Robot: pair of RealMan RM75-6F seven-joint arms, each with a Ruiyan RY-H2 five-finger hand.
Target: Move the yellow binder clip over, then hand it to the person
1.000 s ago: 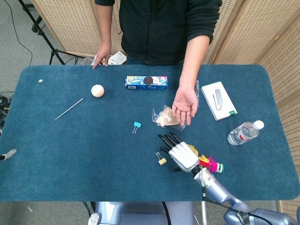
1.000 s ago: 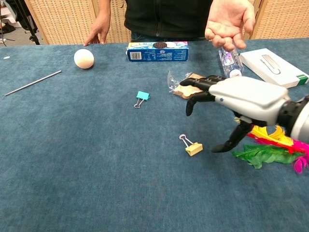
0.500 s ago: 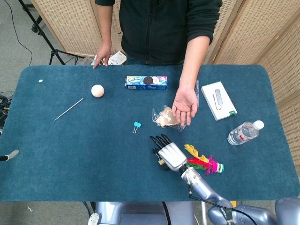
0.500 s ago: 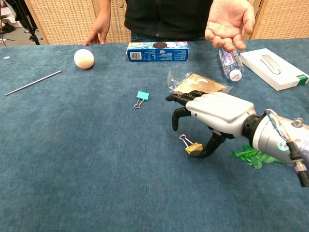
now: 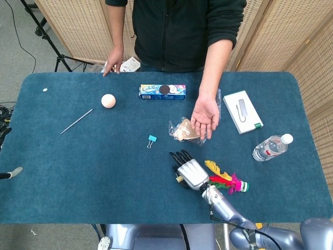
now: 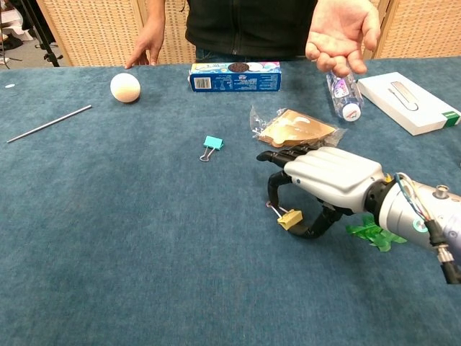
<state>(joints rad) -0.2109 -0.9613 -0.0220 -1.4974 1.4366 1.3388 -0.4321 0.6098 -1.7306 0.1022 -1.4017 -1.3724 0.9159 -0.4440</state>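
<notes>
Yellow clip (image 6: 291, 218) lies on the table (image 6: 130, 238); right hand (image 6: 325, 175) arches over it, fingers curled around, grip uncertain.

Behind my blue felt-topped table (image 5: 62, 172) stand woven wicker screens (image 5: 78, 26); grey floor (image 5: 15, 47) lies left of them.

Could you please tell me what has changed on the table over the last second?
The right hand moved left and came down over the yellow binder clip, with its fingers now curling around it; a firm grip isn't clear yet. The clip hardly shifted. The person's open palm, teal clip and ball stayed put.
</notes>
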